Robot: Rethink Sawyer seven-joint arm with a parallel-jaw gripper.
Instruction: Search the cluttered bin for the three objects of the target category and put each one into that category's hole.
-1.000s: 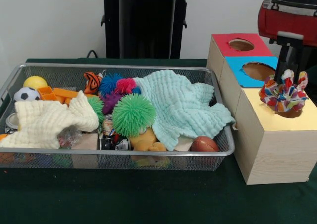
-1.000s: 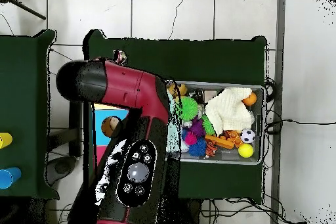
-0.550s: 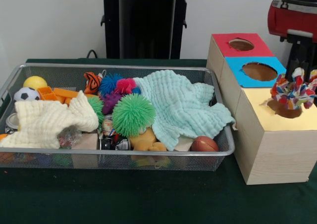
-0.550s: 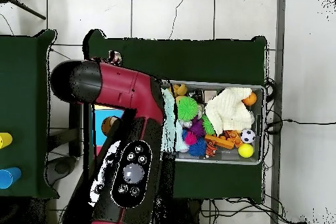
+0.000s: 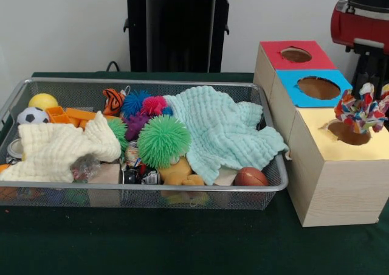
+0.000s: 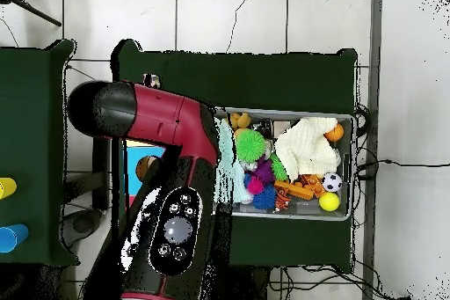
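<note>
My gripper (image 5: pixel 366 95) hangs at the far right, shut on a multicoloured knotted cloth (image 5: pixel 363 109). The cloth dangles just above and right of the round hole (image 5: pixel 346 133) in the yellow-topped box (image 5: pixel 331 165), clear of its top. In the wire bin (image 5: pixel 146 188) lie a mint cloth (image 5: pixel 222 129) and a cream cloth (image 5: pixel 58 147), each draped over other items. In the overhead view the red arm (image 6: pixel 167 182) hides the gripper and most of the boxes; the bin (image 6: pixel 290 215) shows to its right.
Red-topped (image 5: pixel 296 55) and blue-topped (image 5: pixel 316 86) boxes with holes stand behind the yellow one. The bin also holds a green spiky ball (image 5: pixel 163 140), smaller spiky balls (image 5: pixel 143 104), a basketball (image 5: pixel 250 176), a soccer ball (image 5: pixel 32 115), a yellow ball (image 5: pixel 42 100) and orange pieces (image 5: pixel 73 114).
The gripper has carried the multicoloured cloth a little to the right, still hanging just above the yellow box's hole. The bin's contents have not moved.
</note>
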